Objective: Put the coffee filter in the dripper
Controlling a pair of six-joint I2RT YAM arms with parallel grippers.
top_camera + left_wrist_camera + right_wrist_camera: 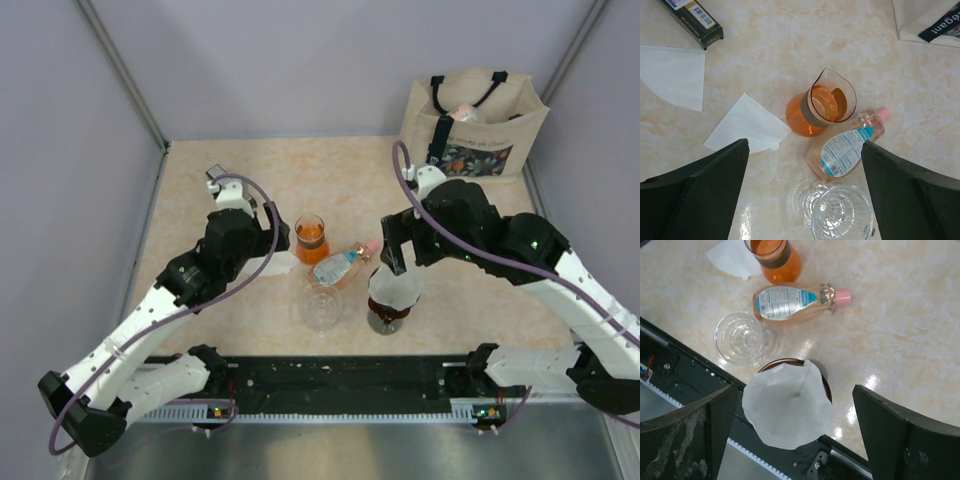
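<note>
The white paper coffee filter (pixel 787 407), opened into a cone, sits in the dark amber dripper (pixel 826 385). It leans over the near side of the rim. In the top view the filter (pixel 396 288) covers the dripper (pixel 387 318) near the table's front edge. My right gripper (pixel 794 390) is open just above it, one finger on each side, touching nothing; it shows in the top view (pixel 395 255). My left gripper (pixel 805 145) is open and empty above the table, left of the glass of orange liquid (pixel 822 107); it shows in the top view (pixel 272 236).
A clear glass cup (pixel 322 308) stands left of the dripper. A pink-capped bottle (pixel 345 265) lies beside the orange glass (pixel 311 238). Two flat spare filters (pixel 747 125) (pixel 672 75) and a dark box (pixel 692 20) lie further left. A tote bag (pixel 470 125) stands back right.
</note>
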